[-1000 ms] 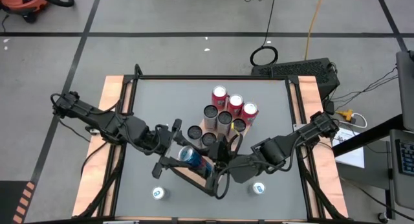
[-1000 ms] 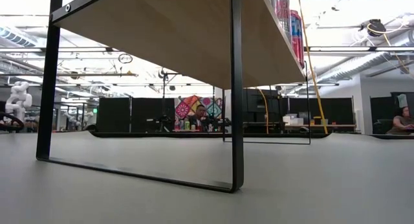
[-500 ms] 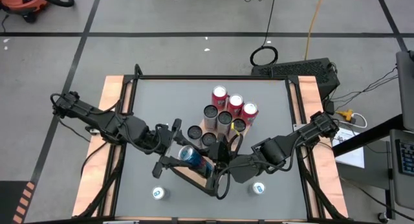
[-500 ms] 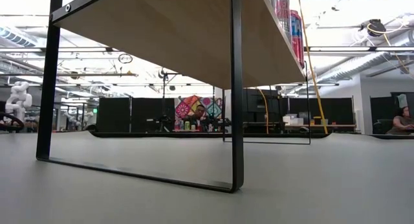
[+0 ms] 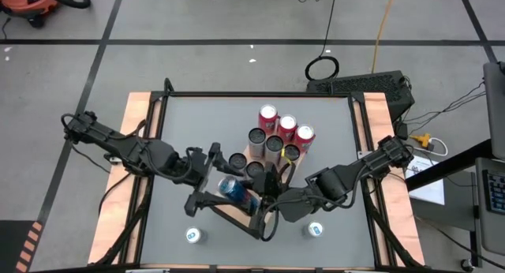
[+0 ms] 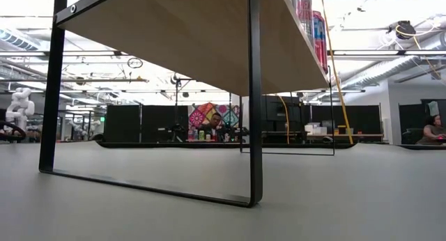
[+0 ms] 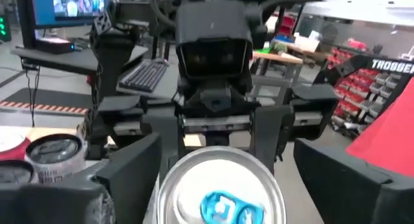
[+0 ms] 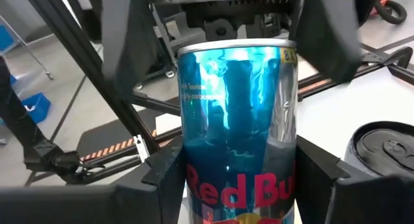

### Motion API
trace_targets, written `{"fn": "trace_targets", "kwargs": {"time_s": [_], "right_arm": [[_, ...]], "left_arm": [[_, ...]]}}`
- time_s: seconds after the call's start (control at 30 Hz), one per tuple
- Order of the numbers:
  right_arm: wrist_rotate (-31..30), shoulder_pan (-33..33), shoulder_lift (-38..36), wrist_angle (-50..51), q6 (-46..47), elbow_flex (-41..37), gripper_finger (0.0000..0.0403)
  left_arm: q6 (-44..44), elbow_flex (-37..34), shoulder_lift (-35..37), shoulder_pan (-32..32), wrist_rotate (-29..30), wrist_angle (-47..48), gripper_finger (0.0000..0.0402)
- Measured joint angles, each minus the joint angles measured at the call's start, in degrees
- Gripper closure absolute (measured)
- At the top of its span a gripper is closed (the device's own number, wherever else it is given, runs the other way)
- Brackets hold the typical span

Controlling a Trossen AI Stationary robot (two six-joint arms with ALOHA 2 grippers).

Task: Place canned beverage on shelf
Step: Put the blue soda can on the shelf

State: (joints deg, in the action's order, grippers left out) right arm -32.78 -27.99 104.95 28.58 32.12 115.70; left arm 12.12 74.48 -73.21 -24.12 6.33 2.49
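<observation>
A blue and silver canned beverage (image 5: 237, 192) is held slanted in the air above the near end of the shelf (image 5: 251, 151), a light-brown board on a black frame. My right gripper (image 5: 257, 200) is shut on the can's lower half. My left gripper (image 5: 216, 178) is open. Its fingers (image 7: 129, 169) flank the can's silver top end (image 7: 220, 191) with narrow gaps. Several other cans (image 5: 274, 139) stand upright on the shelf's far part. My right gripper pinches the can's lower half, at the red lettering (image 8: 242, 191), between its two fingers (image 8: 165, 182). The fingers come from the table's right, nearly level, and lie along the can. The can is lifted clear, slanted, its top end up and toward my left gripper.
Two more cans stand on the grey tabletop near the front edge, one on the left (image 5: 193, 236) and one on the right (image 5: 316, 229). The shelf's black leg frame (image 6: 254, 129) rests on the table, and the board's underside (image 6: 181, 39) spans above it.
My left gripper has opened and let go of the can's top end, staying where it was. The can stays slanted in my right gripper, which has kept still.
</observation>
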Motion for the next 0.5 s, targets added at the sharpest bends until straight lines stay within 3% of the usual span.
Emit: {"fn": "trace_targets", "kwargs": {"time_s": [0.2,0.5], "right_arm": [[0.0,0.4,-0.2,0.1,0.7,0.0,0.0213],[-0.3,0.7,-3.1,-0.5,0.8,0.0,0.0213]], "left_arm": [[-0.4,0.0,1.4,0.0,4.4,-0.8,0.0043],[-0.5,1.7,9.9,0.0,13.5,0.6,0.0043]]}}
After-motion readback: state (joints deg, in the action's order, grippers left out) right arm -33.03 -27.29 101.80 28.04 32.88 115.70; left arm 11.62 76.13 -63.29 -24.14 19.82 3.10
